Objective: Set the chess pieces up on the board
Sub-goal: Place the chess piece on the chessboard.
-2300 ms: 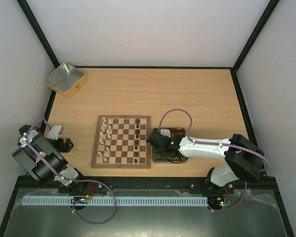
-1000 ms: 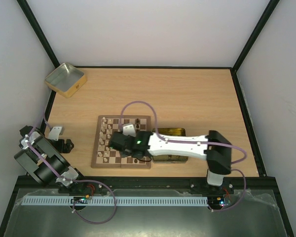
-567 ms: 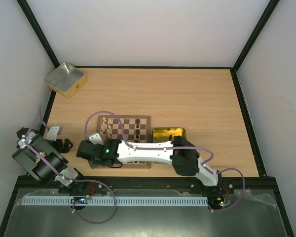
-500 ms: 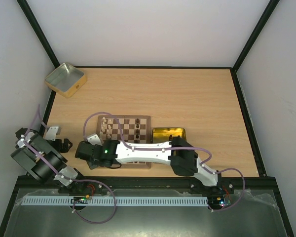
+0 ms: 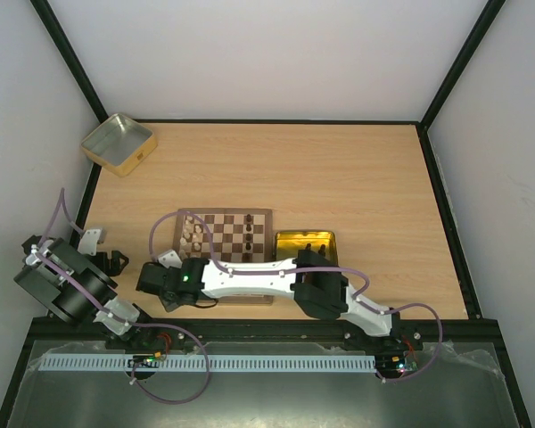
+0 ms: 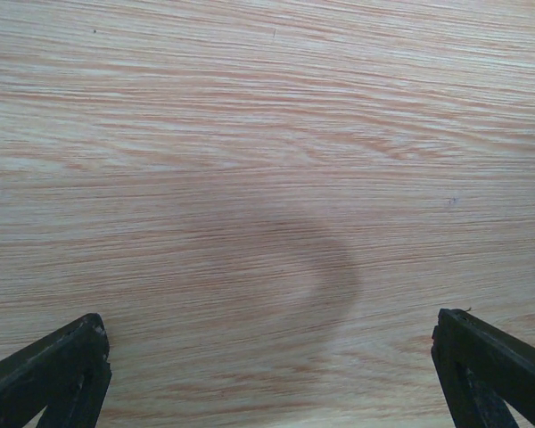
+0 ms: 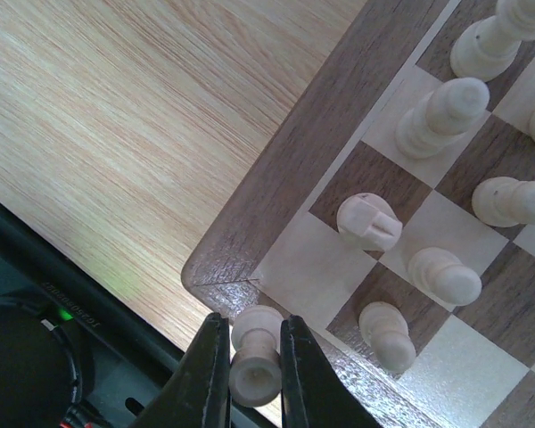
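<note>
The board (image 5: 241, 230) lies mid-table, its near left corner hidden under my right arm. Cream pieces (image 5: 196, 230) stand along its left side, dark pieces (image 5: 249, 229) further right. In the right wrist view my right gripper (image 7: 252, 374) is shut on a cream piece (image 7: 255, 364), held just above the board's near left corner rim (image 7: 276, 178). Several cream pieces (image 7: 367, 223) stand on nearby squares; the corner square (image 7: 308, 267) is bare. My right gripper also shows in the top view (image 5: 159, 278). My left gripper (image 6: 267, 370) is open over bare table, at the far left in the top view (image 5: 102, 251).
A yellow-gold tin (image 5: 305, 242) lies right of the board, partly under the right arm. A pale gold square tin (image 5: 117, 143) sits at the far left corner. The table's black front edge (image 7: 36, 259) runs just below the board corner.
My right arm has swung from the yellow-gold tin leftwards across the board to its near left corner, carrying the cream piece. The left arm has shifted slightly.
</note>
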### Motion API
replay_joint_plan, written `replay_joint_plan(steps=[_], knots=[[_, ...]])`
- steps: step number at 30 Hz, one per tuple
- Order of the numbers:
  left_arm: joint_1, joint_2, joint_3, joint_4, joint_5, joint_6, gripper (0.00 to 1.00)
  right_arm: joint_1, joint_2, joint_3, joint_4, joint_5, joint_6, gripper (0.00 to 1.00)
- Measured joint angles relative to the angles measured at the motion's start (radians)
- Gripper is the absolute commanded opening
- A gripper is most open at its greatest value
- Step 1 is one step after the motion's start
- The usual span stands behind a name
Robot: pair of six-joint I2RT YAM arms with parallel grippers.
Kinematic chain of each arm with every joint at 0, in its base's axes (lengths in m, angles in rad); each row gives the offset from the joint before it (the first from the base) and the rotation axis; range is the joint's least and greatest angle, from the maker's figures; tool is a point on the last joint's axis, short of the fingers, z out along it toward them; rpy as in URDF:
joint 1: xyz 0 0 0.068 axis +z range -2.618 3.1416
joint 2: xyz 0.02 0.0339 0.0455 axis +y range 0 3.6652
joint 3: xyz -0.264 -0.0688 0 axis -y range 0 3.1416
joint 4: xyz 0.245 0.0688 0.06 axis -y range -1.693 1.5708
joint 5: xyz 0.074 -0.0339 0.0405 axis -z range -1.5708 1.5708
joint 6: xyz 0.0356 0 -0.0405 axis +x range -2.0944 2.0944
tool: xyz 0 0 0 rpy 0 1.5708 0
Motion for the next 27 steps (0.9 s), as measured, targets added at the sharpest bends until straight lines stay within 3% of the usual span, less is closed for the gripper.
replay_joint_plan(steps=[27], knots=[[0.027,0.029,0.009,-0.016,0.031,0.038,0.99,-0.040,0.023,0.000,0.000,-0.008,-0.034,0.10]])
